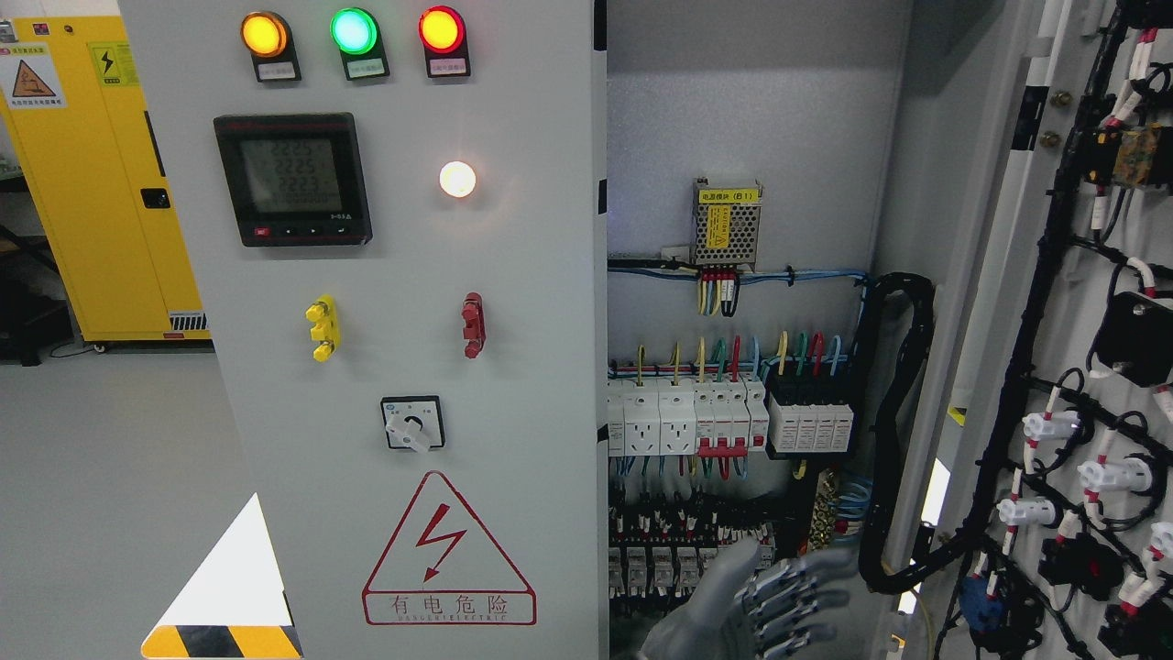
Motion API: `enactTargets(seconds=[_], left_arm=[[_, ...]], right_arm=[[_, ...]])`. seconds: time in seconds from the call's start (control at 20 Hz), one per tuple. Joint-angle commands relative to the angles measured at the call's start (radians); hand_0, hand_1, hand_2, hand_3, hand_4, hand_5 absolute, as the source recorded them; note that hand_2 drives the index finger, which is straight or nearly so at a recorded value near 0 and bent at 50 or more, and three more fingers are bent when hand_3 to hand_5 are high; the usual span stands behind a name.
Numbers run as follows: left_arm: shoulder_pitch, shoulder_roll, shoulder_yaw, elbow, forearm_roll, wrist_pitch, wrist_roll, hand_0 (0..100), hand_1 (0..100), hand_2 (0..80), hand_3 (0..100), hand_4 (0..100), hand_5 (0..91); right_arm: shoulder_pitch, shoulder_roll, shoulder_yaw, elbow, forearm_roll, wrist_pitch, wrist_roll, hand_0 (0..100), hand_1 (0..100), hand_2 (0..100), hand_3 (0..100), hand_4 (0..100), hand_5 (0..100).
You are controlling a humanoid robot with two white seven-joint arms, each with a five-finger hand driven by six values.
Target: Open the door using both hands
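The grey cabinet's left door [403, 330] is closed and carries indicator lamps, a meter and a warning triangle. The right door [1081, 367] stands swung open at the right, with its wired inner face showing. Between them the cabinet's inside [733, 403] shows breakers and coloured wires. A grey robot hand [779, 596] rises from the bottom edge just right of the middle, in front of the open cabinet. Its fingers [806, 587] are spread, point right toward the open door and hold nothing. Its arm is hidden below the frame, so I cannot tell which side it belongs to.
A black cable bundle [903, 431] loops between the cabinet's inside and the open door, just right of the hand. A yellow cabinet [101, 174] stands at the far left. Grey floor [110, 477] lies left of the closed door.
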Motion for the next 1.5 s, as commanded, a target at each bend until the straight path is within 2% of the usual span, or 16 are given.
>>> enactTargets(seconds=[0.0,0.1,0.2,0.35,0.45,0.5,0.6,0.75,0.9,1.05,1.15,1.3,1.45], left_arm=[[0.286,0.125,0.019,0.028,-0.225,-0.042,-0.026,0,0,0.0,0,0,0.0],[0.361,0.124,0.027,0.126,-0.300,-0.065,-0.045,0,0,0.0,0,0,0.0],[0.415,0.111,0.030,0.259,-0.334,-0.135,-0.046,0,0,0.0,0,0,0.0],[0.457,0.067,0.031,0.547,-0.336,-0.348,-0.046,0,0,0.0,0,0,0.0],[0.460,0.013,0.072,0.754,-0.334,-0.451,-0.046,0,0,0.0,0,0,0.0],[0.460,-0.014,0.111,0.843,-0.334,-0.473,-0.046,0,0,0.0,0,0,0.0],[0.458,-0.089,0.206,1.024,-0.333,-0.476,-0.048,0,0,0.0,0,0,0.0],[0.449,-0.192,0.400,1.288,-0.333,-0.474,-0.048,0,0,0.0,0,0,0.0],[0.446,-0.226,0.542,1.460,-0.333,-0.465,-0.049,0,0,0.0,0,0,0.0],[0.448,-0.220,0.551,1.589,-0.336,-0.453,-0.049,0,0,0.0,0,0,0.0],[0.449,-0.218,0.554,1.646,-0.331,-0.398,-0.049,0,0,0.0,0,0,0.0],[0.452,-0.212,0.557,1.662,-0.327,-0.257,-0.048,0,0,0.0,0,0,0.0],[0.454,-0.206,0.594,1.663,-0.314,-0.227,-0.031,0,0,0.0,0,0,0.0]], right_arm=[[0.001,0.016,-0.001,0.001,-0.001,0.000,-0.004,24,0,0,0,0,0],[0.001,0.016,-0.001,0.000,-0.001,0.000,-0.003,24,0,0,0,0,0],[0.001,0.016,-0.002,0.000,-0.001,0.000,-0.003,24,0,0,0,0,0],[0.001,0.016,-0.002,0.000,-0.001,0.000,-0.003,24,0,0,0,0,0],[-0.001,0.016,-0.002,0.000,-0.001,0.000,-0.003,24,0,0,0,0,0],[-0.001,0.016,-0.002,0.000,-0.001,0.000,-0.003,24,0,0,0,0,0],[0.001,0.016,-0.002,0.000,-0.001,-0.001,-0.004,24,0,0,0,0,0],[0.001,0.015,-0.002,0.000,-0.001,0.000,-0.003,24,0,0,0,0,0],[0.001,0.015,-0.002,0.000,-0.001,0.000,-0.004,24,0,0,0,0,0],[0.001,0.013,-0.002,0.000,-0.001,0.000,-0.004,24,0,0,0,0,0],[0.001,0.015,-0.002,0.000,-0.001,-0.001,-0.004,24,0,0,0,0,0],[0.001,0.015,-0.002,0.000,-0.002,-0.001,-0.004,24,0,0,0,0,0],[0.001,0.013,-0.002,0.000,-0.002,-0.001,-0.004,24,0,0,0,0,0]])
